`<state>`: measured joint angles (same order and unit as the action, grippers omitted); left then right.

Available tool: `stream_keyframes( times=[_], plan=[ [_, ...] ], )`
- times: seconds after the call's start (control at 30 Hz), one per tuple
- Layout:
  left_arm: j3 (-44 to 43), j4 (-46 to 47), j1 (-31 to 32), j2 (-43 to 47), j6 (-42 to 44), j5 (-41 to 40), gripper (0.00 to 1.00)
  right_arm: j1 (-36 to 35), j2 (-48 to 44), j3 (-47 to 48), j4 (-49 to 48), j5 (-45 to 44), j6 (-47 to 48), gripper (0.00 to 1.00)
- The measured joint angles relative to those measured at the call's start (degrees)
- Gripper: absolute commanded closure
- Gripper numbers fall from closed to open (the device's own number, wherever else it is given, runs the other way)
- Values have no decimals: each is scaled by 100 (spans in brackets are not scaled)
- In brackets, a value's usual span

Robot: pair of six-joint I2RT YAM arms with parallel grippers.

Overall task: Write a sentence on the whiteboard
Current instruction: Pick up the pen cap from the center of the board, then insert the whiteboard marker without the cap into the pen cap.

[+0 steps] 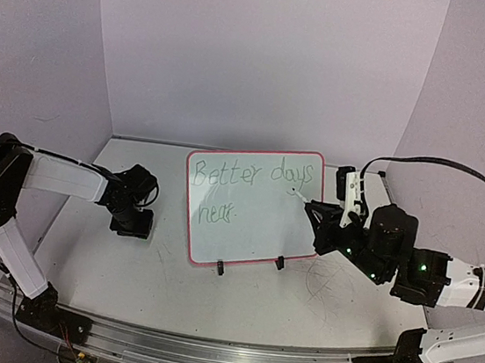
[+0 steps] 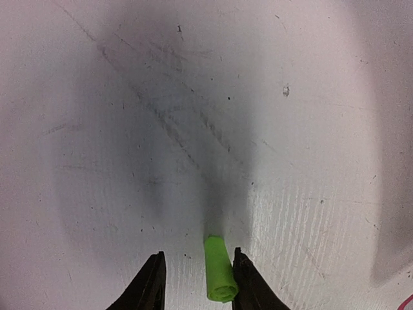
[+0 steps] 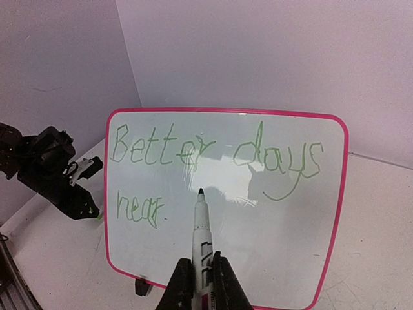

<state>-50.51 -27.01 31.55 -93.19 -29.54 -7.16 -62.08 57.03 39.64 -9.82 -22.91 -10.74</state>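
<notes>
**Green words on the board, marker pinched at right, cap between left fingers**

Standing at the middle of the table [image 1: 167, 292]: the whiteboard [image 1: 258, 232], pink-red rim, leaning back on two black stand feet [image 1: 220, 269]. From the right wrist view, filling most of the frame [image 3: 277, 239].

Written across the top in thin green: the sentence [image 1: 221, 177], "Better days", with a shorter word at 7 o'clock below it, looking like "hear" and ending in a dot. Easier to read from the right wrist [image 3: 161, 152].

At 3 o'clock of the board: the right gripper [image 1: 311, 211], clenched on a white marker [image 1: 299, 198]. In its own camera, fingers pressed to both sides of the barrel [image 3: 199, 266], marker [image 3: 200, 226] pointing to 12 o'clock, dark tip over the bare patch between the two lines of writing. Cannot tell whether tip and board face touch.

At 9 o'clock of the board, well apart from it: the left gripper [image 1: 134, 224], pointing down at the table. In its own camera [image 2: 197, 255], jaws part-way apart around a bright green cap [image 2: 219, 278]. Cap resting against the finger at 3 o'clock, with a clear gap to the finger at 9 o'clock, so not pinched from both sides. Underneath, only scuffed white table [image 2: 193, 97] and the gripper's own shadow.
</notes>
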Motion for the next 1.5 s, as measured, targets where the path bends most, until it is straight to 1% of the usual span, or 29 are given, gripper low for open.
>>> stream_keyframes(
  times=[0.07,0.17,0.23,0.3,0.4,0.47,0.63,0.73,0.8,0.9,1.0,1.13,1.27,1.37,1.5],
  plan=[
    [-23,12,0,-54,36,2,76,0,51,2,-5,30,0,100],
    [-97,38,0,-156,96,13,91,0,161,0,-5,76,0,100],
    [-134,67,0,-196,153,27,97,0,224,2,-5,121,0,100],
    [-148,75,0,-193,186,76,100,0,279,2,-7,151,2,100],
    [-152,89,0,-94,223,149,100,0,381,15,-15,189,35,100],
    [-152,23,0,147,226,273,100,0,500,48,-27,259,110,100],
    [-213,-390,0,1350,199,935,100,0,870,241,-53,756,426,100],
    [-363,-451,-11,2174,213,1900,100,0,1157,491,-105,1426,633,100],
    [-402,-262,-12,2567,243,2769,100,0,1368,715,-145,1924,732,100],
    [-306,272,-4,2998,250,3997,100,0,1581,951,-283,2628,824,100],
    [9,1065,2,3437,195,5068,100,0,1639,1058,-418,3342,877,100],
    [178,1729,2,3713,101,5985,100,-8,1697,1130,-670,4012,924,100],
    [233,2126,2,3709,65,6462,100,-11,1822,1139,-992,4439,925,100],
    [343,2361,2,3710,10,6628,100,-20,2115,1237,-1312,4693,895,100],
    [459,2519,2,3724,-68,6721,100,-37,2408,1291,-1666,4793,818,100]
  ],
)
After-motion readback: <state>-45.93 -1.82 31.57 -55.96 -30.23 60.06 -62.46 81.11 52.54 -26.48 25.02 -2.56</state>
